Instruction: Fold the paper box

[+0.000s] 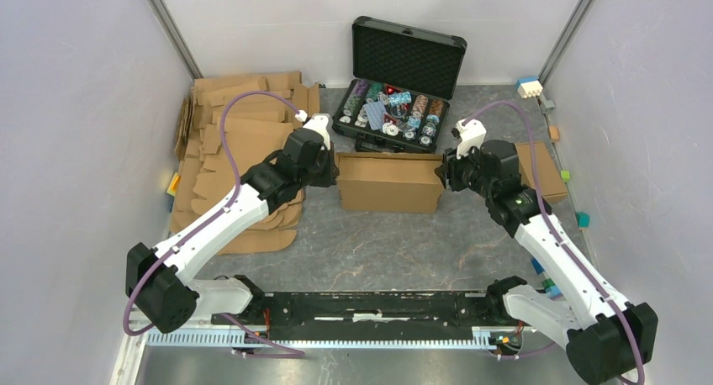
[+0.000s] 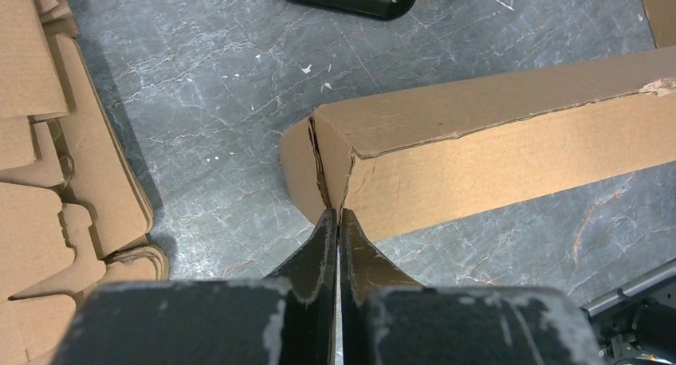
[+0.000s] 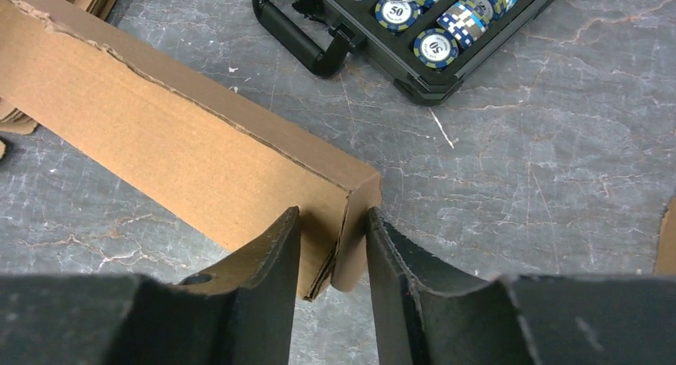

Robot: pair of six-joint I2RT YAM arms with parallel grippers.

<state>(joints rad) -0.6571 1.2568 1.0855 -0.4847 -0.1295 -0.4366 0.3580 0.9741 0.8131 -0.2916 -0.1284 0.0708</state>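
Braced paper box [image 1: 390, 183] at 9 o'clock, left gripper [image 2: 334, 213] closed | straddled 3 o'clock corner, right gripper [image 3: 332, 215] part-open, hold unclear | risked splitting seam through uneven squeeze.

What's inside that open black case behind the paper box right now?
Rows of mixed-colour poker chips fill the tray of the black case, with a few small loose pieces among them. The raised lid shows only dark padding. Anything beneath the chips is covered.

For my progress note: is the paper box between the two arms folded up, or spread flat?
Folded up. The paper box stands on the table as a closed block, with top face and side walls visible.
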